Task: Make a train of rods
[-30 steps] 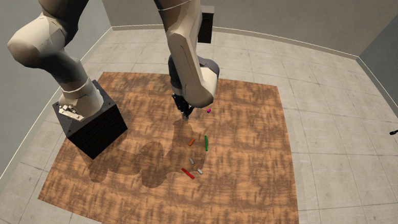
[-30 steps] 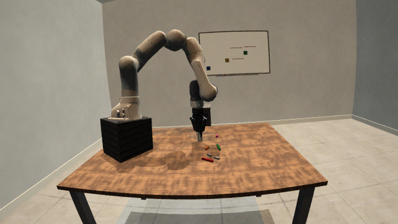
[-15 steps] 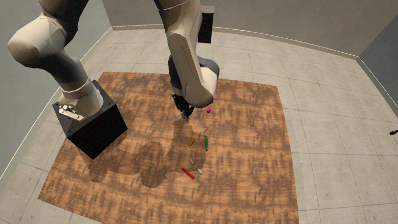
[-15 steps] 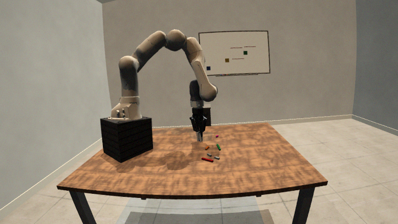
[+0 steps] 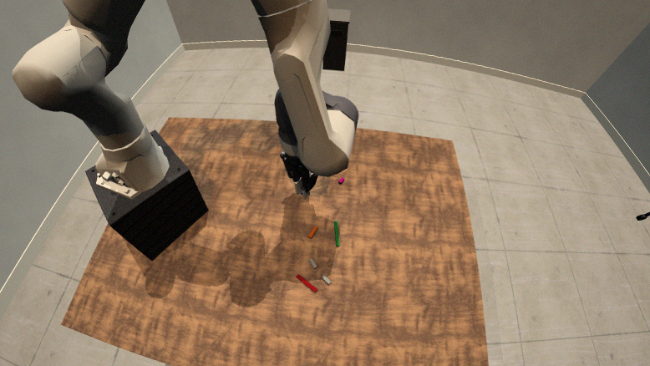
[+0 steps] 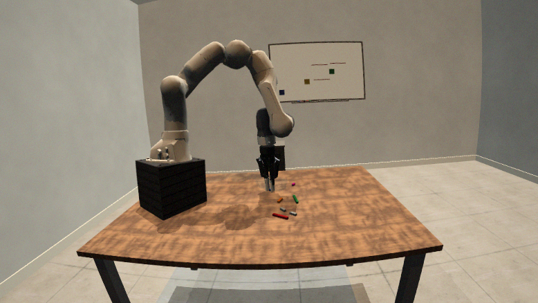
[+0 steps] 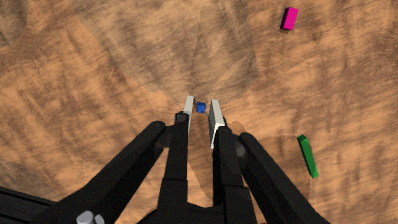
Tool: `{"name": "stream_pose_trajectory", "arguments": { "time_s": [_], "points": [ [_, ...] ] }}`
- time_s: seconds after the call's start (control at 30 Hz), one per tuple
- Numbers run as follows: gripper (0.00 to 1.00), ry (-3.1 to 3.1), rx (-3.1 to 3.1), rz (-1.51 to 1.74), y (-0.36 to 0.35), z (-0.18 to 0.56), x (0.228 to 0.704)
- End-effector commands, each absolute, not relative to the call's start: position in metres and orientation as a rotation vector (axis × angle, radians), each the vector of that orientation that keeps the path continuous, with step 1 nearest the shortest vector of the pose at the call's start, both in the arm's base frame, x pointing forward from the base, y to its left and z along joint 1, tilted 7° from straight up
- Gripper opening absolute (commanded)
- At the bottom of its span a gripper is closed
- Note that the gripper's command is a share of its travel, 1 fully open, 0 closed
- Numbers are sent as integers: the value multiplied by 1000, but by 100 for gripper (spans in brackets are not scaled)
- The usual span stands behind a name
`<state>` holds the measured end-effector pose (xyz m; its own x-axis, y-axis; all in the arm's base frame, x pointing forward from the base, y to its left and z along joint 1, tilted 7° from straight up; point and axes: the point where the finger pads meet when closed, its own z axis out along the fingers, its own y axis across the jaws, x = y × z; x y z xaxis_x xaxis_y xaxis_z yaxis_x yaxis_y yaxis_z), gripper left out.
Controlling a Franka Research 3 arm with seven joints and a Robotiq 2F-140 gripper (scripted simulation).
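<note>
- In the top view my own forearm [image 5: 313, 122] covers the wrist, and my shoulder links run off the upper edge.
- The blue rod [image 5: 303, 192] at my fingertips is a speck there; its lie is too small to tell.
- In the wrist view my gripper [image 7: 201, 107] is cut off along the bottom edge.
- The whiteboard [image 6: 317, 71] marks are too small to read.

Grey walls [image 6: 67, 94], tiled floor [image 6: 470, 195], whiteboard [image 6: 338, 90], wooden table [image 6: 338, 233]
</note>
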<state>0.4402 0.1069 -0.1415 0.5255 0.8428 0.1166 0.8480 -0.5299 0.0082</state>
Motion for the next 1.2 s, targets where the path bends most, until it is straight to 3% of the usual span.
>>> {"name": "stream_pose_trajectory", "arguments": {
  "time_s": [0.0,1.07,1.1,1.17],
  "points": [
    [15,-1508,-2697,-169,106,-142,442],
    [15,-1508,-2697,-169,98,-53,435],
    [100,-1508,-2697,-169,98,-53,435],
    [100,-1508,-2697,-169,98,-53,435]
  ]
}}
